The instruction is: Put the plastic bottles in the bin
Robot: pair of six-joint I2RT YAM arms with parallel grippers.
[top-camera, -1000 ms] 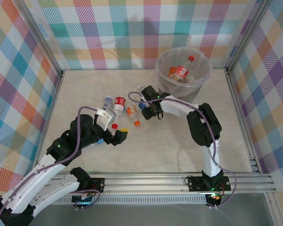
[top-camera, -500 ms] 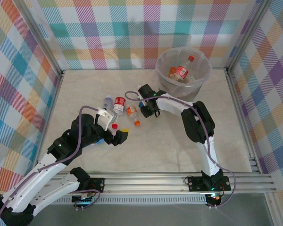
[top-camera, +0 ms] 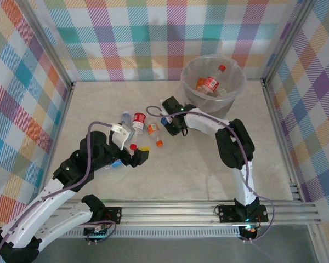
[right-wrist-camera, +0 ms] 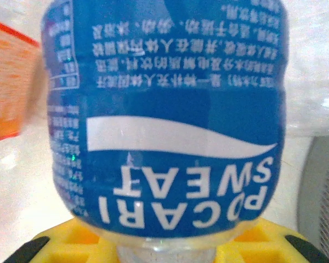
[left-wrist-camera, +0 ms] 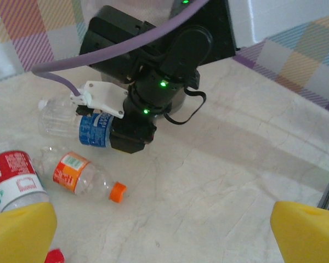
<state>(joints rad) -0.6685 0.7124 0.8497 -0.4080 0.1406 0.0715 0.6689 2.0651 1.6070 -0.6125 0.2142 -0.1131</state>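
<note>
Snugly in right claw [left-wrist-camera: 121, 135] — clear, blue-labelled plastic bottle [right-wrist-camera: 164, 120]

The blue-labelled bottle [right-wrist-camera: 164, 120] carries "POCARI SWEAT" in white capitals, upside down, beneath small unreadable print

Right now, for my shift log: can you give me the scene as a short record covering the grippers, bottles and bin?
right gripper: shut on blue bottle, down by the table
left gripper: open, empty, over the table
loose bottles close by: orange bottle and red bottle, both lying down
bin: back right, upright
binned bottle: red label, lying inside with others
</note>
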